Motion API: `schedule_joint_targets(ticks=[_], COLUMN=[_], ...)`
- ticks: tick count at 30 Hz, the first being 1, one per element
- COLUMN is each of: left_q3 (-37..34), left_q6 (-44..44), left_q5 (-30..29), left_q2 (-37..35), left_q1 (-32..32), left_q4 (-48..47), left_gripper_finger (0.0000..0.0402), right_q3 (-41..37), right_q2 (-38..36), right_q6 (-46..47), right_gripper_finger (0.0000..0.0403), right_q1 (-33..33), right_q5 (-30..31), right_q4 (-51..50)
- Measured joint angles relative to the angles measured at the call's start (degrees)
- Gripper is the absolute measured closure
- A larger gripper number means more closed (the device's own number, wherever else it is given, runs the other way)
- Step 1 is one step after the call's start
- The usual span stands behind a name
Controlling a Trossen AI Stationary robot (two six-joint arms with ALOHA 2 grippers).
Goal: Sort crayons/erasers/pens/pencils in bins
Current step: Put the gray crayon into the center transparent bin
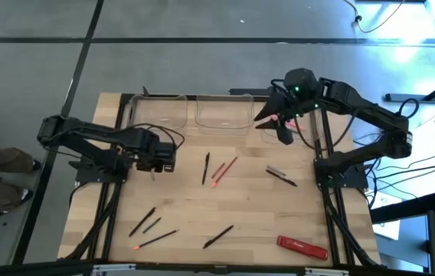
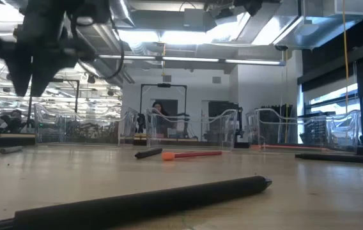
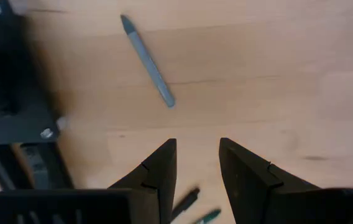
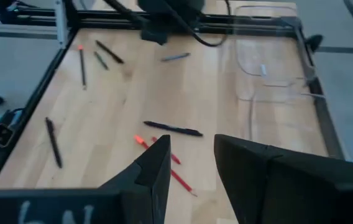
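Grey floor surrounded the wooden bench (image 1: 233, 207), which carried everything else. Three clear bins (image 1: 221, 113) stood in a row along its far edge, side by side. The left arm reached in from the left side of the bench, its gripper (image 1: 155, 166) poised over the boards near the left bin, fingers (image 3: 158, 174) parted with nothing between them; bare wood showed in the gap. The right arm came in from the right side, its gripper (image 1: 279, 123) hanging over the right-hand bin at the far right corner, fingers (image 4: 155, 168) also apart and empty. A flat red bar (image 1: 302, 246) lay near the front right corner. The pens (image 1: 205, 169) were scattered on the open boards, but for some red ones in the right-hand bin: one dark pen beside a red one near the middle, another dark one (image 1: 282, 176) toward the right, three (image 1: 148, 223) in a loose group at the front left, and one (image 1: 218, 237) at the front centre. Seen from bench height, a black pen (image 2: 143, 201) lay nearest the camera.
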Motion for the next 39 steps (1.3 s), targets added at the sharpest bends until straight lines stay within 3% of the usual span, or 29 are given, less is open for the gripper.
schedule_joint_targets(ticks=[17, 39], left_q3=[-15.67, -22.04], left_q6=[-3.22, -3.81], left_q5=[-3.39, -4.28], left_q2=[-0.02, -0.17], left_q1=[3.12, 5.01], left_q4=[13.69, 21.54], left_gripper_finger=[0.0288, 0.0291], right_q3=[0.00, -0.02], right_q2=[0.00, 0.02], right_q6=[1.99, 1.46], right_gripper_finger=[0.0276, 0.0276], right_q1=[2.35, 2.35], right_q5=[0.00, 0.02], right_q4=[2.45, 2.38])
